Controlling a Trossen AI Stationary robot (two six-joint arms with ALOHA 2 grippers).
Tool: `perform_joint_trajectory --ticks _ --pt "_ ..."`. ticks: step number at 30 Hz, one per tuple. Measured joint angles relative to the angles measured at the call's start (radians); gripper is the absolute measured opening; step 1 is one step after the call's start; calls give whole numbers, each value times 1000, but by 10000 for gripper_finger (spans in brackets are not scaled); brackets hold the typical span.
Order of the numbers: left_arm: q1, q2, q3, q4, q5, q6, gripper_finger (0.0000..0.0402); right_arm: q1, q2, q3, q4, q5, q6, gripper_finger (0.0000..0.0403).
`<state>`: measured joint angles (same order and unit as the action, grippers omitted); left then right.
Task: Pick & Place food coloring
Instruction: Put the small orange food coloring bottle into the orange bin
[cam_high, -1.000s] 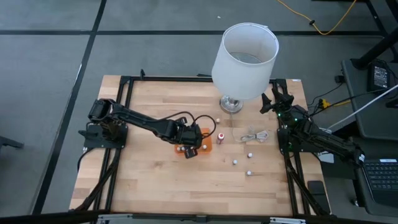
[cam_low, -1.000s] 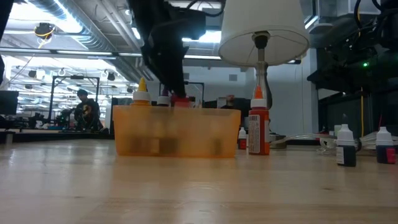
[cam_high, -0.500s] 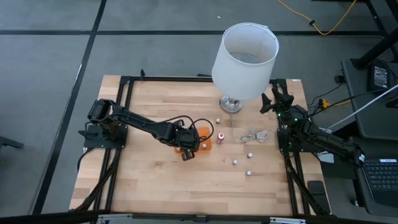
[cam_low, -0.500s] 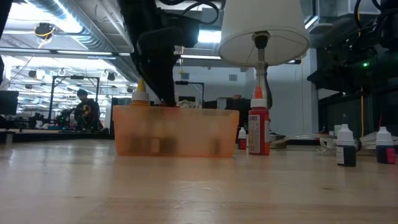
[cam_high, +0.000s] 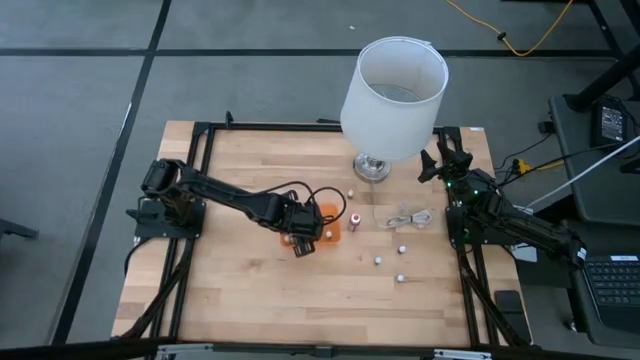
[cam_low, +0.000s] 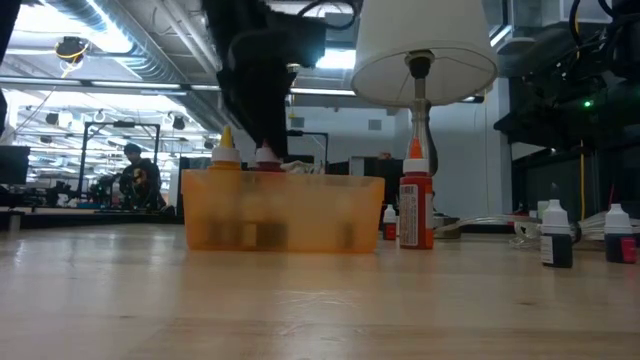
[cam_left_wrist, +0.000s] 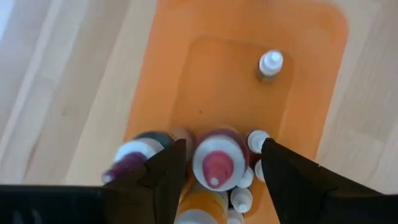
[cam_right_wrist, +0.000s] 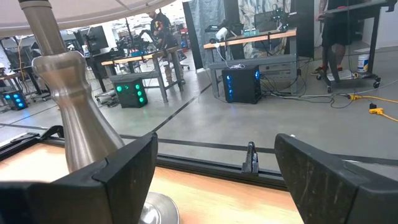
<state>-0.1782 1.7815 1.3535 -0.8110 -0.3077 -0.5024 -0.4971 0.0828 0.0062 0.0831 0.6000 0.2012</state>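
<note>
Grey floor (cam_high: 80, 90), lab benches (cam_right_wrist: 249, 46) behind.

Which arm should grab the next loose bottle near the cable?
Probably left. Its end effector is open over the orange tray, close to the loose bottles. The right end effector is open but parked at the table's far corner beside the lamp, facing off the table.

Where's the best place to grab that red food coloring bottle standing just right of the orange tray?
Probably around the body of the red food coloring bottle, below its narrow cap, coming straight down from above. It stands upright and apart from the orange tray, so fingers should fit either side.
</note>
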Motion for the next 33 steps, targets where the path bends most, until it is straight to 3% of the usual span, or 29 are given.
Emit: perform_joint_trajectory --ticks 10,19,24,29,33 --pt "5 -7 91 -30 12 30 203 0 0 0 0 0 0 323" --pt "15 -158 92 -15 -23 92 277 0 0 0 0 0 0 323" --pt "44 -293 11 43 -168 98 319 0 0 0 0 0 0 323" --pt "67 -438 -109 87 -317 52 322 0 0 0 0 0 0 323" --pt "77 -553 -238 165 -354 30 324 0 0 0 0 0 0 323"
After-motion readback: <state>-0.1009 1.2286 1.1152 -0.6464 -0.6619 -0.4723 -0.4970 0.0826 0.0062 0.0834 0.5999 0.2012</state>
